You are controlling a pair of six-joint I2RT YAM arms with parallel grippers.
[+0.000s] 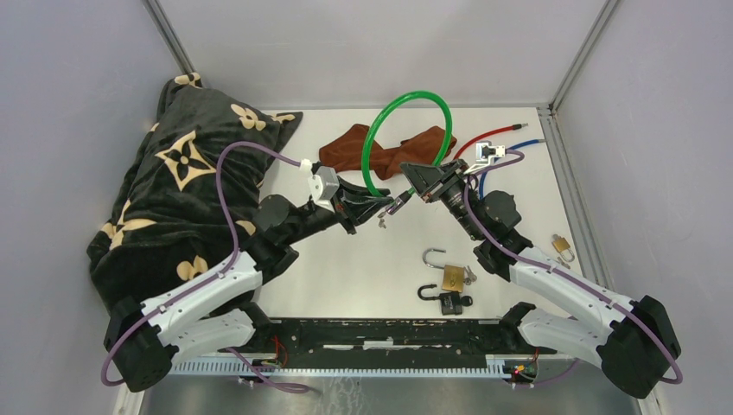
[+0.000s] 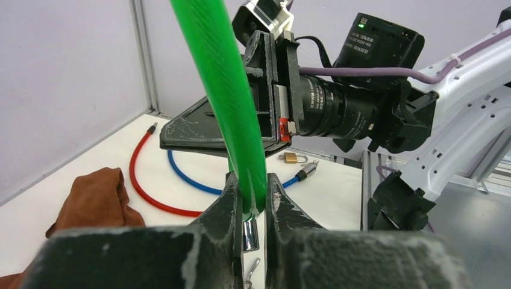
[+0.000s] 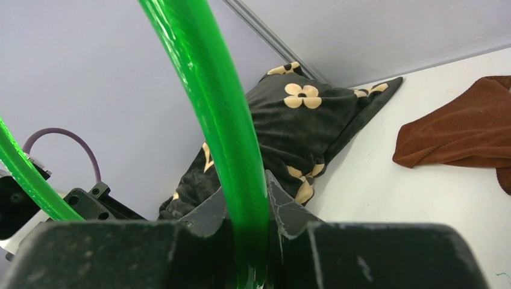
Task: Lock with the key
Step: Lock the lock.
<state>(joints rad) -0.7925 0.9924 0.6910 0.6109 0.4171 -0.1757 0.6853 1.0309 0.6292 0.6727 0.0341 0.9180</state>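
**A:** Why is the green cable (image 1: 406, 99) up in the air like a hoop?

**B:** Each arm has one end of it. The left end effector (image 1: 389, 206) is clamped on the end with the metal tip (image 2: 250, 235). The right end effector (image 1: 421, 183) is pinched shut on the other end. The two ends face each other above the middle of the desk (image 1: 363, 277), so my guess is the tip is being lined up to push in.

**A:** And the key?

**B:** A small metal piece (image 1: 381, 222) dangles under the left one. It may be the key, but it is too small to tell.

**A:** What about those padlocks?

**B:** A brass padlock (image 1: 451, 277) and a black padlock (image 1: 448, 302) lie near the front edge, apart from both arms.
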